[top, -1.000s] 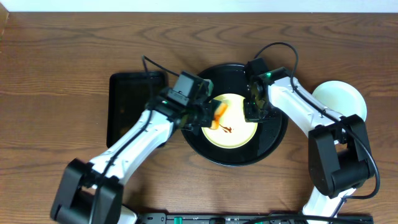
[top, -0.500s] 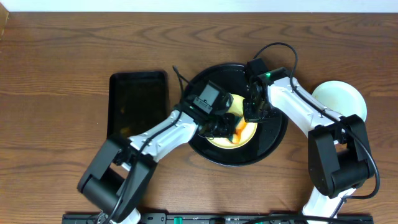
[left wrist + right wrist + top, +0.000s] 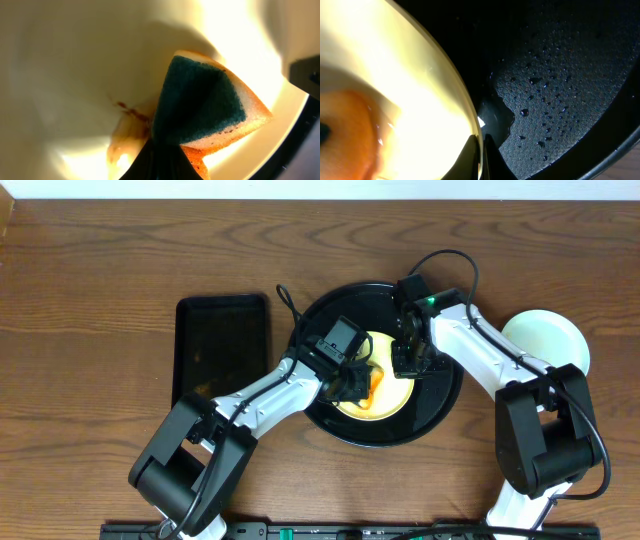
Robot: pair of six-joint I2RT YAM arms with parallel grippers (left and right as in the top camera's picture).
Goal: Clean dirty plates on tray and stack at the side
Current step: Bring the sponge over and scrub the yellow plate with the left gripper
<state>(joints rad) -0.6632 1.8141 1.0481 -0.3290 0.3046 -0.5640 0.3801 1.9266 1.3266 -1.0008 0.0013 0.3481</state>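
Rect tray: on the table, just left of the round tray. Nothing clearly on it.
L arm: reaches in from lower left. Vs 1 s ago it has swung right, from the plate's left edge to over its middle.
Left gripper: clamped on the sponge, jaws narrow, pressing it down onto the plate.
Sponge: orange foam w/ green scour face, tilted. It went across to the plate's right side approx 0.5 s ago and is now back nearer centre. Reads as a back-and-forth scrub stroke.
Smear: brown streak touching the sponge's left edge, thinned and wet-looking, not gone. In the overhead view the sponge now covers the spot where it was plain 1 s ago.
Yellow plate: lies inside the round tray, right of centre. Hasn't shifted over the last second.
Round tray: glossy black, wet, w/ droplets and a small pool by the plate's rim.
Right gripper: closed thin on the plate's upper-right rim, pinning it. Same place as 1 s ago.
Side plate: pale, on the table right of the round tray, apart from it. Can't tell if it's one plate or a stack.
Meaning: judged mid-scrub. Cleaning is under way but this plate isn't ready to go aside yet, prob needs more passes.
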